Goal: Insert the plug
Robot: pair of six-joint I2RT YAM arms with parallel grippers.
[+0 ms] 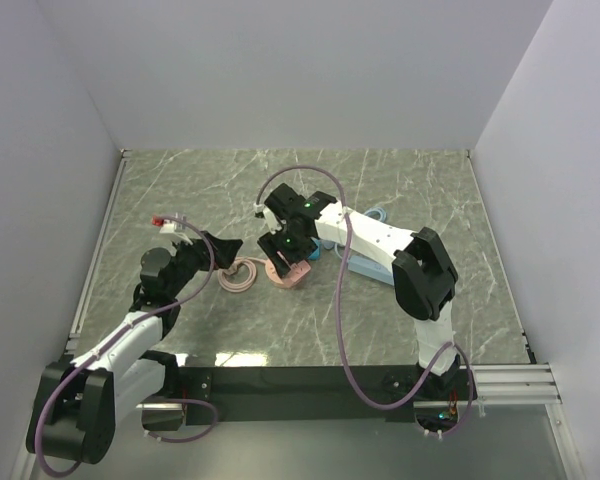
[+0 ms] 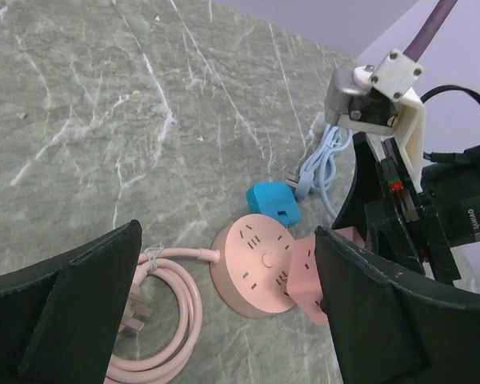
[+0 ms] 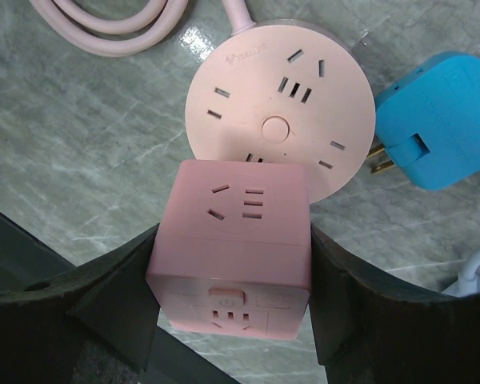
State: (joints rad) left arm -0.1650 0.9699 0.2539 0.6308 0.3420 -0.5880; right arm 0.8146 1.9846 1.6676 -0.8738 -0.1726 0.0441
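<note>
The plug (image 3: 432,120), small and bright blue, lies on the table with its brass prongs toward a round pink socket disc (image 3: 280,112); it also shows in the left wrist view (image 2: 274,202). My right gripper (image 3: 230,264) is shut on a pink cube (image 3: 236,240), one finger on each side, and the cube overlaps the disc's near rim. My left gripper (image 2: 228,240) stands wide open with nothing between its fingers, to the left of the disc (image 2: 252,268) and the cube (image 2: 304,276). From above, the right gripper (image 1: 285,250) partly covers the plug.
A coiled pink cord (image 2: 164,308) with its own plug runs from the disc's left side. A pale-blue power strip (image 1: 365,265) lies under the right arm, and its bundled pale cord (image 2: 324,156) sits behind the plug. White walls enclose the marble table (image 1: 180,190).
</note>
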